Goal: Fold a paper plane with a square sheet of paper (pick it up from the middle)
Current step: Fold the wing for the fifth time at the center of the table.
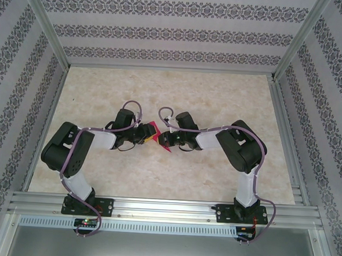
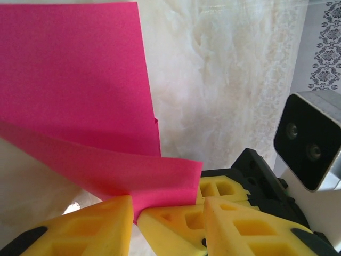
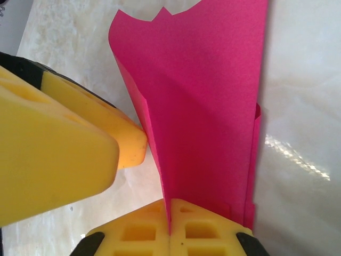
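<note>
1. Magenta sheet of paper (image 3: 202, 106) is pinched over the middle of the worktop (image 1: 219, 96), between my two arms. It is folded over on itself and held up, I judge, so a crease can be set.
2. My right pincer (image 3: 170, 221) is clenched on one edge, anchoring it.
3. My left pincer (image 2: 168, 213) brackets the same spot; whether it grips, I cannot tell.
4. Both forearms reach inward, wrists almost meeting.
</note>
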Robot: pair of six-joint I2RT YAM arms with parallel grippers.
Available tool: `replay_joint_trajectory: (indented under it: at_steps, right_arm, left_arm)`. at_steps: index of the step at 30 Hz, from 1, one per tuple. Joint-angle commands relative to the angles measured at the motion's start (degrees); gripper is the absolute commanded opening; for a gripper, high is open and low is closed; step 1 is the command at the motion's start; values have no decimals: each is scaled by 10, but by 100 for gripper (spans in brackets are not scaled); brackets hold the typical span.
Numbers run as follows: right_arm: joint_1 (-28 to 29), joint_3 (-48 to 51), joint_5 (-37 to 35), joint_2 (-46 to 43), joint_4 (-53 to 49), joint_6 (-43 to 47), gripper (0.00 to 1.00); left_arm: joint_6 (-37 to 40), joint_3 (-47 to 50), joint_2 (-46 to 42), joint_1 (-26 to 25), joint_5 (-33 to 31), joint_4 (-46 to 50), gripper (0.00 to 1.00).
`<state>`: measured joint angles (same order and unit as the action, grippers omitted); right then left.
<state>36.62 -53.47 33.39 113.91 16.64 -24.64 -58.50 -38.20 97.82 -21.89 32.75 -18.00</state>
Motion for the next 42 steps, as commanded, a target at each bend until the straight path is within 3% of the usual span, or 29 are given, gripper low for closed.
replay_joint_trajectory:
  at_steps: [1,16,27,35,42]
  right_arm:
    - [-4,-7,-7,19,-26,-7,1]
    - [-6,-18,-6,26,-49,-16,4]
    - [-12,-21,28,1,-56,-36,15]
    - [-26,-17,58,-27,-71,-63,19]
    - [-31,-17,66,-53,-146,-58,19]
  left_arm:
    - [10,-11,11,-6,9,-33,40]
    - [30,-23,40,-7,-7,-1,30]
    - [31,-39,59,-7,-38,66,17]
    - [39,-43,60,-6,-41,82,16]
    - [44,-47,62,-6,-32,82,16]
